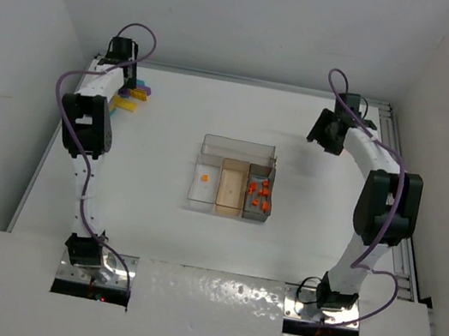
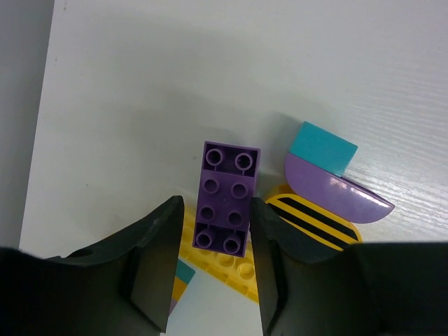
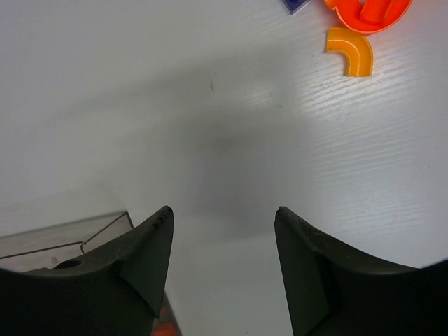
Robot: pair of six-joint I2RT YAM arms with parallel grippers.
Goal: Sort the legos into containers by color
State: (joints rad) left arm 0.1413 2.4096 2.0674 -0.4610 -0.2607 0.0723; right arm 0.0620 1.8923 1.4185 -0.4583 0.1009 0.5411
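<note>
A pile of legos (image 1: 133,93) lies at the table's back left. In the left wrist view a purple eight-stud brick (image 2: 225,196) lies on a yellow plate (image 2: 234,269), beside a teal block (image 2: 322,148), a purple half-round (image 2: 336,196) and a yellow black-striped disc (image 2: 315,222). My left gripper (image 2: 215,206) is open, with one jaw on either side of the purple brick and a gap on its left. The clear tray (image 1: 238,150) sits mid-table. Its grey section (image 1: 256,213) holds several orange-red pieces, and its clear section holds one orange piece (image 1: 204,178). My right gripper (image 3: 222,213) is open and empty above bare table.
In the right wrist view an orange curved piece (image 3: 350,50), an orange-red piece (image 3: 367,12) and a dark blue piece (image 3: 294,4) lie ahead. The tray's corner (image 3: 84,238) shows at lower left. White walls close in the table at the back and sides.
</note>
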